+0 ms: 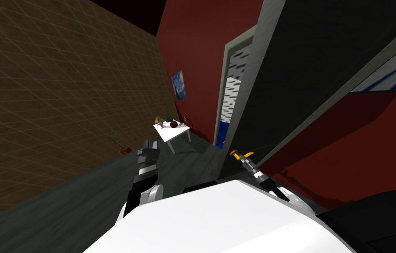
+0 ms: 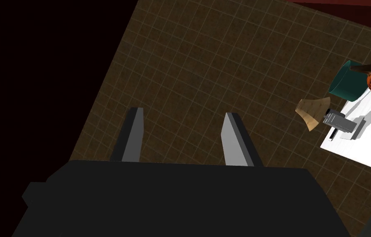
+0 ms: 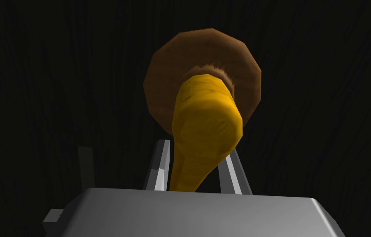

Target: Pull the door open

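Note:
A dark door (image 1: 306, 74) in a grey frame stands ajar at the right of the head view, swung toward me. Its yellow lever handle (image 1: 241, 154) sits on a brown round plate (image 3: 159, 78) against the dark door face (image 3: 324, 103). My right gripper (image 3: 197, 164) is shut on the yellow handle (image 3: 205, 123), one finger pressing each side of the lever. My left gripper (image 2: 182, 135) is open with nothing between its fingers, held out over the floor left of the chest (image 1: 148, 151).
A small white table (image 1: 172, 131) with a teal cup (image 2: 347, 80), a brown ball and small items stands by the red wall ahead. A potted plant (image 1: 120, 145) sits at the tiled wall's foot. The gap by the door edge (image 1: 230, 101) shows a patterned wall.

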